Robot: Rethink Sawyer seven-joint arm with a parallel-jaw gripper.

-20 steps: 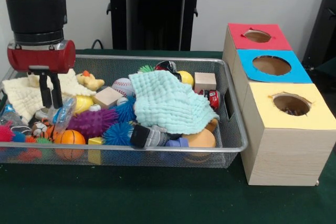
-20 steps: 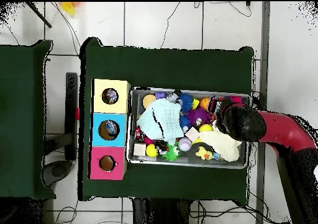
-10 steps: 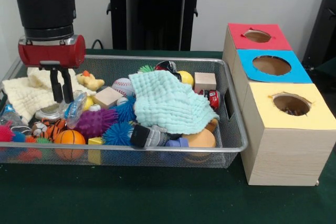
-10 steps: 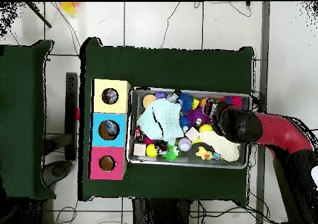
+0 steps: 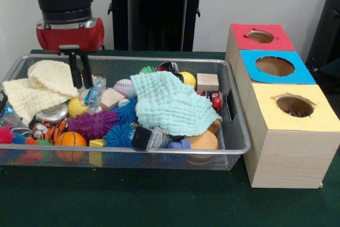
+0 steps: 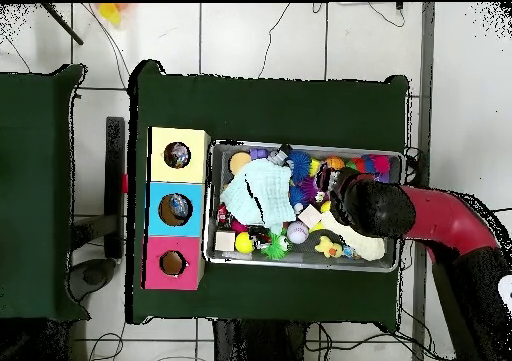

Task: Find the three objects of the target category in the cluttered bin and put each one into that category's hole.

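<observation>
Gripper (image 5: 81, 81) pinches a clear blue packet (image 5: 94, 95) above the bin (image 5: 234, 131).

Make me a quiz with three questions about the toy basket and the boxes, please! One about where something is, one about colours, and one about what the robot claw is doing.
1. Where is the light green cloth?
A. in the wire basket
B. on the yellow box
C. on the floor

2. Which colour is the top of the box nearest the camera in the front view?
A. red
B. blue
C. yellow

3. What is the gripper doing?
A. resting on the boxes
B. holding a clear plastic thing above the toys
C. gripping the cloth

Answers: A, it lies over the toys; C, red is farthest; B, the shut fingers pinch its top.
</observation>
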